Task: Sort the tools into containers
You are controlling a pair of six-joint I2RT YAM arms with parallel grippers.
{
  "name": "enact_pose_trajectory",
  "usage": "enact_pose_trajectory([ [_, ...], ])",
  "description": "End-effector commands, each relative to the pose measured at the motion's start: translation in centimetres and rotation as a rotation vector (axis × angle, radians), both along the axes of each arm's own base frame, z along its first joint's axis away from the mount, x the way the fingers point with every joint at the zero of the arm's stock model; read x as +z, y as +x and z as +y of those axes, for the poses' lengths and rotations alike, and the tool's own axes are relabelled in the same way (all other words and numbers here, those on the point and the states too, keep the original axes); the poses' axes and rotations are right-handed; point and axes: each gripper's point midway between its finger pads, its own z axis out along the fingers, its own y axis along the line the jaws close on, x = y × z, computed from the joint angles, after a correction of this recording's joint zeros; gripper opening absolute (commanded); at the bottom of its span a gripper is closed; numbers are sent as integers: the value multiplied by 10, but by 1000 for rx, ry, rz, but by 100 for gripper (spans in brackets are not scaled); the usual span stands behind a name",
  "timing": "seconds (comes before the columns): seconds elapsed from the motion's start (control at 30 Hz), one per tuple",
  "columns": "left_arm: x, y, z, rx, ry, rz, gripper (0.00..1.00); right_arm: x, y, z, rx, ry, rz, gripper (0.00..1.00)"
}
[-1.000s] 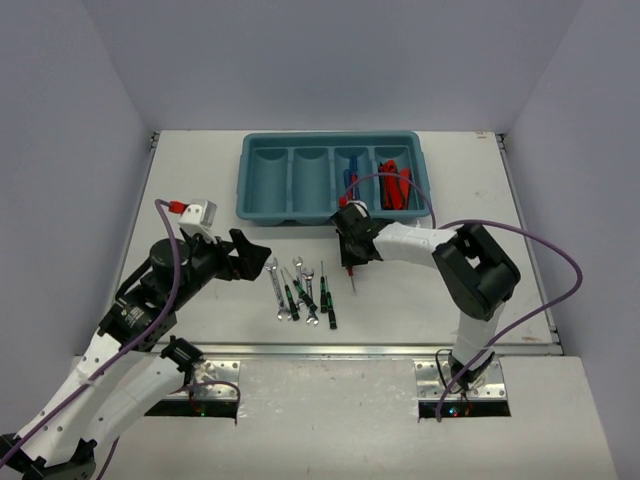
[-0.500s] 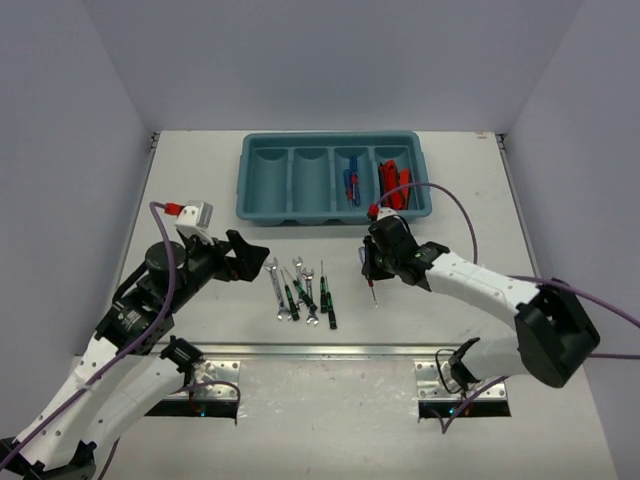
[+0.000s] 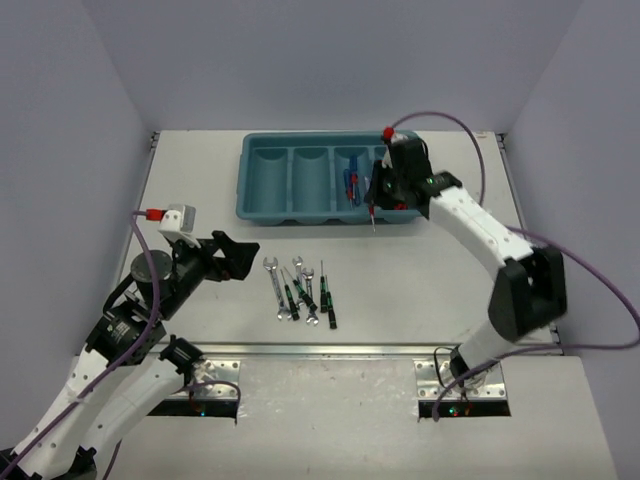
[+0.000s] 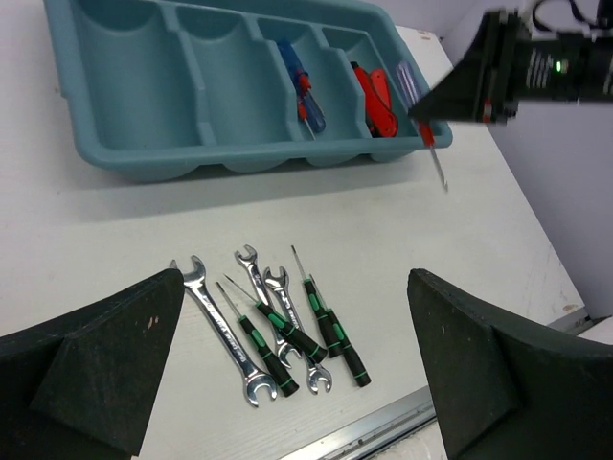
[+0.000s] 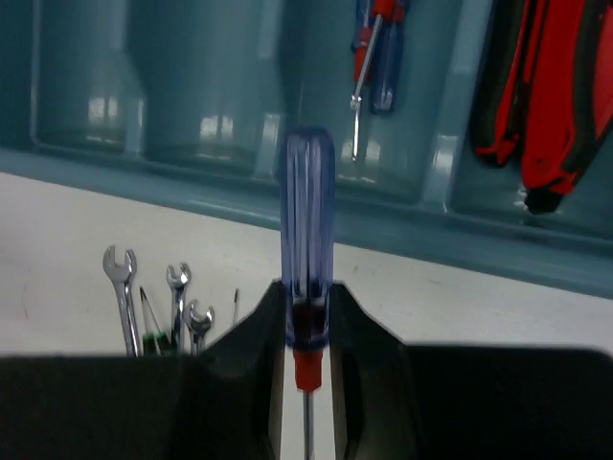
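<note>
The right pincer (image 5: 306, 337) is clamping its two dark fingers (image 5: 251, 335) on the red collar of a blue-handled screwdriver (image 5: 306, 216). Its handle is showing as clear, fluted blue plastic with a rounded end, and a thin steel shaft is running out below the collar. In the overhead view the tool is hanging tip-down in the air over the near wall of the teal tray (image 3: 300, 214), roughly where the third and fourth compartments meet; which of the two it is lined up with is hard to say from these angles.

Inside the tray, the third compartment from the left is holding other blue-handled screwdrivers (image 4: 305, 92) with red collars, lying lengthwise. The fourth is holding red-and-black utility knives (image 4: 375, 90). The two left compartments are showing only bare teal plastic.

On the white counter (image 3: 200, 180) in front of the tray, a tight cluster is lying roughly parallel. It is made up of silver open-ended wrenches (image 4: 221, 331) and slim green-black drivers (image 4: 330, 321), some overlapping one another.

The left pincer (image 3: 247, 258) is hovering above the counter just left of that cluster, its broad black fingers (image 4: 96, 359) spread wide apart and holding nothing.
</note>
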Motion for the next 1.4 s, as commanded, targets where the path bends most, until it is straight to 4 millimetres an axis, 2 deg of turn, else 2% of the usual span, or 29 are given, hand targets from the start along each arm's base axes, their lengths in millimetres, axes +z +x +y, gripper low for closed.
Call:
enact_pose_trajectory([
  [0.0,-1,8,-1,19,-2,0,100,22,100,6,-7,-54,-57,0],
  [0.03,-3,8,-1,18,2,7,100,6,112,3,-14,-78,-18,1],
  [0.07,-3,9,-2,17,5,10,100,5,129,4,-18,-83,-16,3],
  [0.1,-3,9,-3,13,4,11,100,16,144,7,-19,-77,-48,8],
  [0.13,-3,9,-3,11,3,12,100,22,150,6,-16,-79,-60,11],
  [0.17,-3,9,-3,9,4,12,100,18,161,5,-22,-97,-54,23],
  [0.2,-3,9,-4,5,5,10,100,5,171,4,-27,-119,-28,38],
  [0.23,-3,9,-4,2,5,10,100,2,172,3,-29,-126,-14,43],
  [0.27,-4,9,-5,0,6,11,100,11,176,3,-31,-125,-28,47],
  [0.37,-4,9,-6,-7,8,15,100,26,170,1,-24,-126,-50,59],
  [0.4,-4,9,-6,-4,8,13,100,37,165,-1,-23,-120,-63,61],
  [0.5,-2,9,-2,14,6,5,100,60,140,-2,-8,-92,-76,62],
  [0.53,0,9,2,33,3,-1,100,53,119,-2,6,-85,-44,63],
  [0.57,2,9,5,49,1,-10,100,56,100,0,25,-76,-43,64],
  [0.63,5,10,11,82,2,-17,100,78,60,7,70,-57,-90,75],
  [0.67,4,11,14,96,8,-14,100,66,49,7,75,-71,-72,82],
  [0.7,2,12,18,119,22,-1,100,73,25,13,99,-72,-102,96],
  [0.73,1,14,22,146,42,15,100,45,-5,12,120,-107,-48,99],
  [0.8,5,19,29,185,85,32,100,40,-43,24,167,-116,-52,99],
  [0.83,7,21,38,226,131,46,100,21,-58,19,166,-152,-19,99],
  [0.93,6,25,64,364,196,63,100,-4,-98,25,179,-210,5,99],
  [0.97,3,26,69,400,196,60,100,-9,-107,25,178,-224,4,99],
  [1.07,-15,32,59,351,172,43,100,-25,-127,27,166,-219,21,99],
  [1.27,-21,34,55,337,187,68,100,-40,-147,54,218,-39,87,99],
  [1.37,-22,34,53,323,189,70,100,-50,-153,64,196,10,128,93],
])
